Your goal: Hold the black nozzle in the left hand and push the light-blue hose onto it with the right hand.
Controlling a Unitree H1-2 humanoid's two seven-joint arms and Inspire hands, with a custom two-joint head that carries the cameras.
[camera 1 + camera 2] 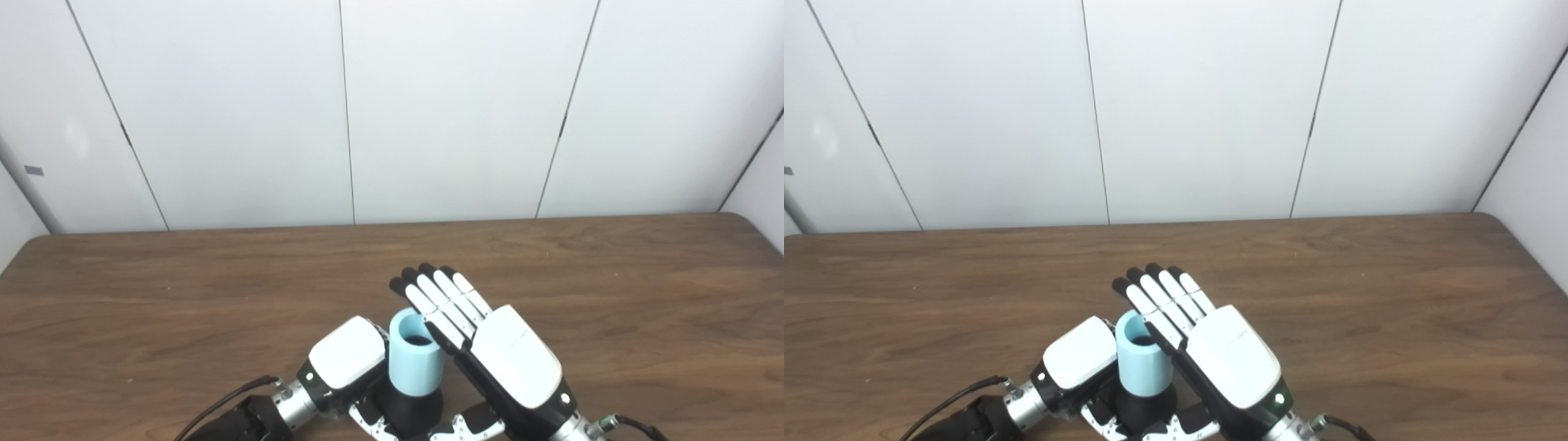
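While the left hand [346, 361] wraps its fingers [373, 422] around the black nozzle [410, 413], the right hand [490, 352] stands just beside, fingers straight and together, gripping nothing. Seated on the nozzle, the light-blue hose [416, 358] stands upright, mouth upward, at the table's [184, 306] near edge.

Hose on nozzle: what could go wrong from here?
1. The right hand has its fingers straight beside the light-blue hose, not wrapped; a push may slip off or tilt it.
2. The left hand covers the black nozzle low down; whether that hold is firm cannot be seen, so the nozzle could twist.
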